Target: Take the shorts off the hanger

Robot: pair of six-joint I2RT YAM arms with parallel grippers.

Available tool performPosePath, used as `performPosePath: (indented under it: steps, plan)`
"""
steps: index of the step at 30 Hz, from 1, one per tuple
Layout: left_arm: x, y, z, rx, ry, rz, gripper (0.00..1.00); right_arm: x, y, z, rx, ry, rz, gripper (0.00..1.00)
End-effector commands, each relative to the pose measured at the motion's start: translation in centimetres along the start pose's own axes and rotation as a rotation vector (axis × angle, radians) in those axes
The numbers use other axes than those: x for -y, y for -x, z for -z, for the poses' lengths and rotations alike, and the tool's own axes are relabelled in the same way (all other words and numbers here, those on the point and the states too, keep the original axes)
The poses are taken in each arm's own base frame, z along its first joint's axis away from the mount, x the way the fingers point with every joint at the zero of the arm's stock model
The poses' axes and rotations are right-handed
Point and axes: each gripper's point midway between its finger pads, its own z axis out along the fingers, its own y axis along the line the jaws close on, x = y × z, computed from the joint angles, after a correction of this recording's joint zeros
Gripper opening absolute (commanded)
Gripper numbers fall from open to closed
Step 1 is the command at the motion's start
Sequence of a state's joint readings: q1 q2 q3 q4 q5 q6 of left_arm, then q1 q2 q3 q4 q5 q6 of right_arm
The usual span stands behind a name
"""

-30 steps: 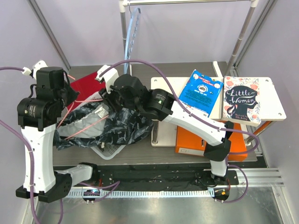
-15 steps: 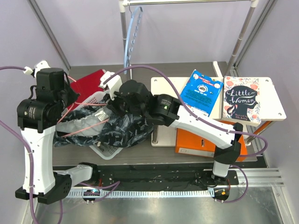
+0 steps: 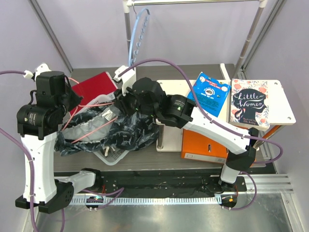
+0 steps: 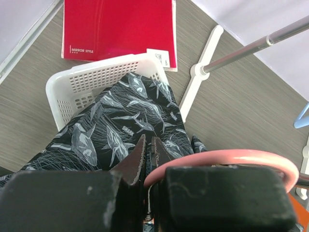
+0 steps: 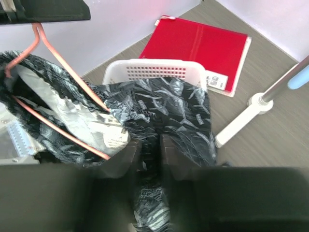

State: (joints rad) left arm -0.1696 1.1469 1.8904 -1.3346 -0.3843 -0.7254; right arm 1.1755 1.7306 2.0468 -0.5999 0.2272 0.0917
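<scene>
The shorts, black with a grey shark print, hang from the thin pink hanger over a white basket. My left gripper is shut on the hanger's hook; in the left wrist view the pink hook curves out from between the closed fingers, with the shorts below. My right gripper is part open around a fold of the shorts. The right wrist view shows the fabric between its fingertips, with the hanger wires to the left.
A red notebook lies behind the basket. A light-blue hanger hangs from the rail, whose white foot is close by. A white shelf on the right holds a blue book and "Little Women", over an orange box.
My right gripper has moved a little to the right, still part open. The left gripper has kept hold of the hook, nearly still.
</scene>
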Motion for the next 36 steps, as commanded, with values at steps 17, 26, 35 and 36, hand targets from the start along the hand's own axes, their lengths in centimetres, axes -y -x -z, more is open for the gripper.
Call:
performPosePath:
  steps: [17, 26, 35, 36]
  plan:
    - [0.1, 2.7, 2.4, 0.126, -0.061, 0.076, 0.00, 3.5, 0.7, 2.4, 0.043, -0.137, -0.059, 0.01]
    - [-0.9, 4.0, 4.9, 0.250, -0.122, 0.038, 0.00, 12.8, 0.5, 5.3, 0.077, -0.411, -0.170, 0.01]
    - [3.0, 3.9, 7.1, 0.245, -0.381, 0.083, 0.00, 11.6, -0.3, 4.5, 0.040, -0.224, -0.189, 0.01]
    - [3.5, 4.3, 7.5, 0.254, -0.407, 0.101, 0.00, 10.8, 0.0, 4.2, 0.053, -0.182, -0.198, 0.01]
